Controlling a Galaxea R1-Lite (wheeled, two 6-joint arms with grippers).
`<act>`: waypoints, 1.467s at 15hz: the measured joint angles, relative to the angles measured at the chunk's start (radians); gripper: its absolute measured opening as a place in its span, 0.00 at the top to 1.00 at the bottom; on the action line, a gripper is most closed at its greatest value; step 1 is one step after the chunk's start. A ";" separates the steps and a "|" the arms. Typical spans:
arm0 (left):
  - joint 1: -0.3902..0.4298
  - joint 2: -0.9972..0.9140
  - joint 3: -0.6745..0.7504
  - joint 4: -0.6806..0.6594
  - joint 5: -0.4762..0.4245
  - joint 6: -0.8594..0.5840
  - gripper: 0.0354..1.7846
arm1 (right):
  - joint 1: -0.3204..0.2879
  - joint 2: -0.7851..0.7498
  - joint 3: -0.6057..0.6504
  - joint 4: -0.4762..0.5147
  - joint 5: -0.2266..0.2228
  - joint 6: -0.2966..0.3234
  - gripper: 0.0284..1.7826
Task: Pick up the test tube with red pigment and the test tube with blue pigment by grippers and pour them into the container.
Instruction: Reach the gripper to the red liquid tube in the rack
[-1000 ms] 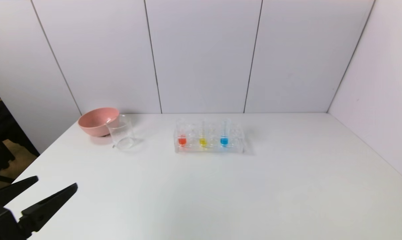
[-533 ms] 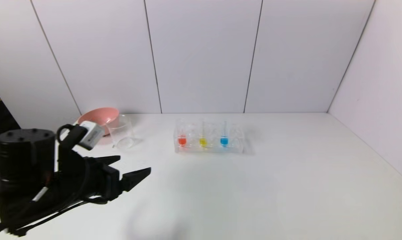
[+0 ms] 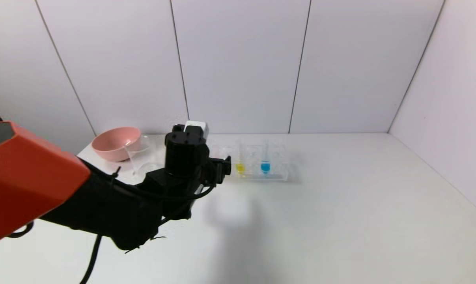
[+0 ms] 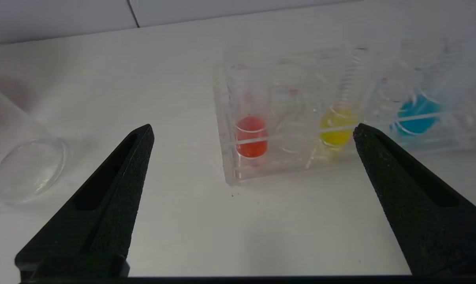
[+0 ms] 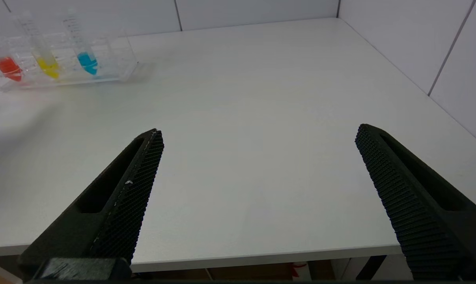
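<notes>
Rack of clear plastic holds the slim test tube with red pigment and the test tube with blue pigment, the empty, wide-spread textured black left gripper hovering before it, the glassy cylindrical container beside it, the right gripper likewise spread wide, probably parked well away.

We have bare tabletop from the rack out to the right edge and forward to the front edge. Our left gripper hangs just before the rack's left end, jaws spread wide. Near the far left corner, beaker and bowl stand touching.
</notes>
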 joint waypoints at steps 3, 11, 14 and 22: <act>-0.026 0.097 -0.071 -0.046 0.173 0.005 0.01 | 0.000 0.000 0.000 0.000 0.000 0.000 0.00; -0.022 0.193 -0.147 -0.117 0.196 0.017 0.01 | 0.000 0.000 0.000 0.000 0.000 0.000 0.00; -0.002 0.229 -0.201 -0.119 0.193 0.037 0.01 | 0.000 0.000 0.000 0.000 0.000 0.000 0.00; 0.001 0.256 -0.213 -0.129 0.190 0.030 0.21 | 0.000 0.000 0.000 0.000 0.000 0.000 0.00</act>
